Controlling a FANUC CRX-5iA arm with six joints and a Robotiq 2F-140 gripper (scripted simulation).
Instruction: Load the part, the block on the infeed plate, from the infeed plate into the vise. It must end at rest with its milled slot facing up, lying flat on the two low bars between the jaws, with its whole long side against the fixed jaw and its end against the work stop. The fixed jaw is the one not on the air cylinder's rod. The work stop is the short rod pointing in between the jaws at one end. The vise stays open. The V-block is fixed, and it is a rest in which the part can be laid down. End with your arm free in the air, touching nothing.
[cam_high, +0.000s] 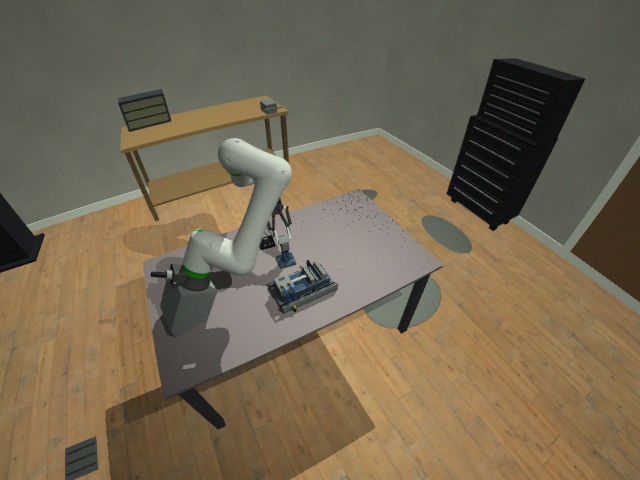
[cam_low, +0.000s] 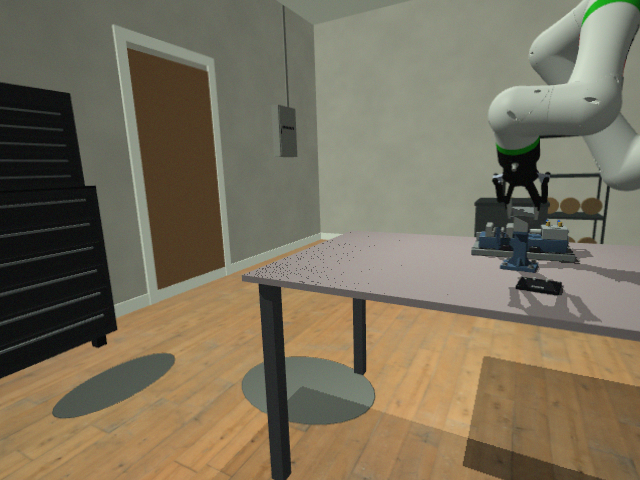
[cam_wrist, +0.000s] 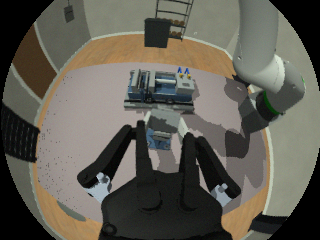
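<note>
My gripper (cam_low: 521, 207) is shut on the part (cam_low: 520, 225), a light grey block, and points straight down. The part hangs tilted right over the blue V-block (cam_low: 518, 254); I cannot tell whether they touch. In the top view the gripper (cam_high: 283, 233) and the part (cam_high: 284, 241) stand above the V-block (cam_high: 285, 259). The black infeed plate (cam_low: 539, 285) lies bare on the table beside the V-block. The vise (cam_high: 303, 283) stands open on its base just beyond. In the wrist view the part (cam_wrist: 162, 122) sits between my fingers, with the vise (cam_wrist: 160, 87) ahead. The slot's facing is too small to tell.
The robot base (cam_high: 187, 304) stands on the table's left part. A wooden shelf table (cam_high: 201, 124) is behind, and a black drawer cabinet (cam_high: 511, 142) stands at the right wall. The vise carries a cylinder unit with small fittings (cam_low: 555, 229) at one end.
</note>
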